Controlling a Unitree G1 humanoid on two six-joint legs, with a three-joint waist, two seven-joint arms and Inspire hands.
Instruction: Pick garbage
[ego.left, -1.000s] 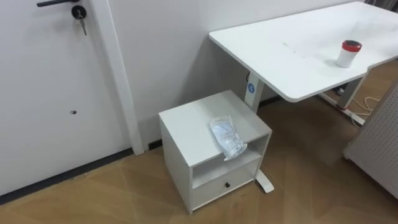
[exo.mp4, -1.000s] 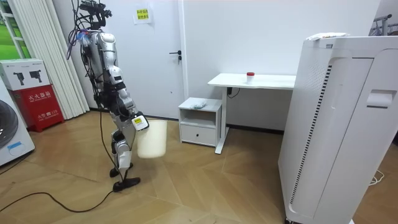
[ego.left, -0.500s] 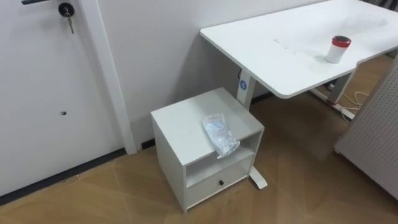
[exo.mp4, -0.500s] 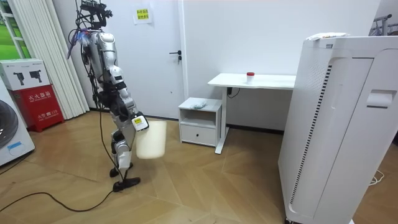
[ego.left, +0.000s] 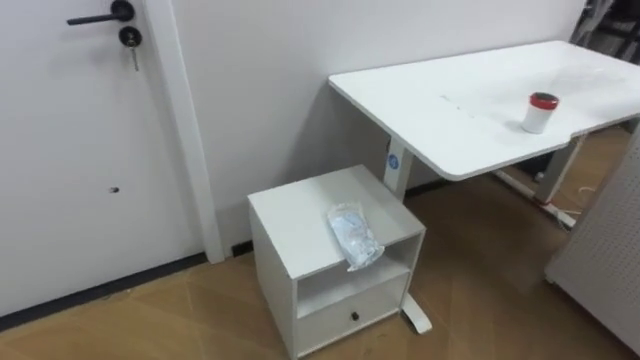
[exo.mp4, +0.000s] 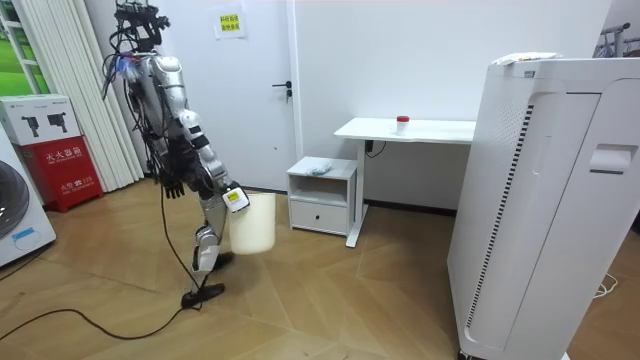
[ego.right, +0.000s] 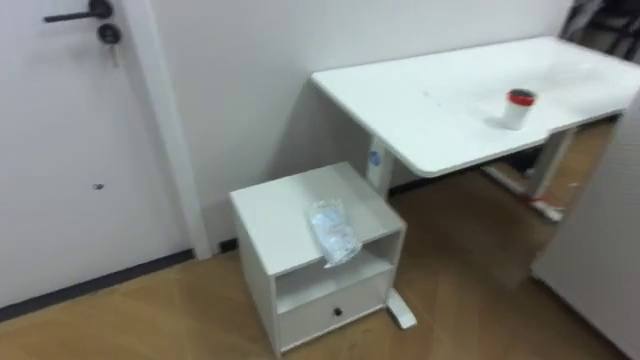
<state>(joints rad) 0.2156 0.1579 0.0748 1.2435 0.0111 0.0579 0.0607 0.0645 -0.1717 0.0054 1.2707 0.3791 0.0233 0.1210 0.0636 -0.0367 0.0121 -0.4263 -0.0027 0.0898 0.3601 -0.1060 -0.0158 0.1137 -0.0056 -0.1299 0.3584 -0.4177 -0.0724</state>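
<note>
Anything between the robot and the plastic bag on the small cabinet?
Nothing visible blocks it. The plastic bag lies exposed on the cabinet top near its front edge; the floor toward it is bare, apart from the white bin at the robot's side.

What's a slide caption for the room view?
Robot with white bin near low cabinet topped by plastic bag.

Bag (ego.left: 353, 236) on cabinet (ego.left: 300, 215) beside desk (ego.left: 470, 100)

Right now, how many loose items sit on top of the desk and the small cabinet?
2. A crumpled clear plastic bag lies on the small cabinet, overhanging its front edge; a red-lidded cup stands on the desk. The cabinet top is in full view, but the desk's right end is not.
</note>
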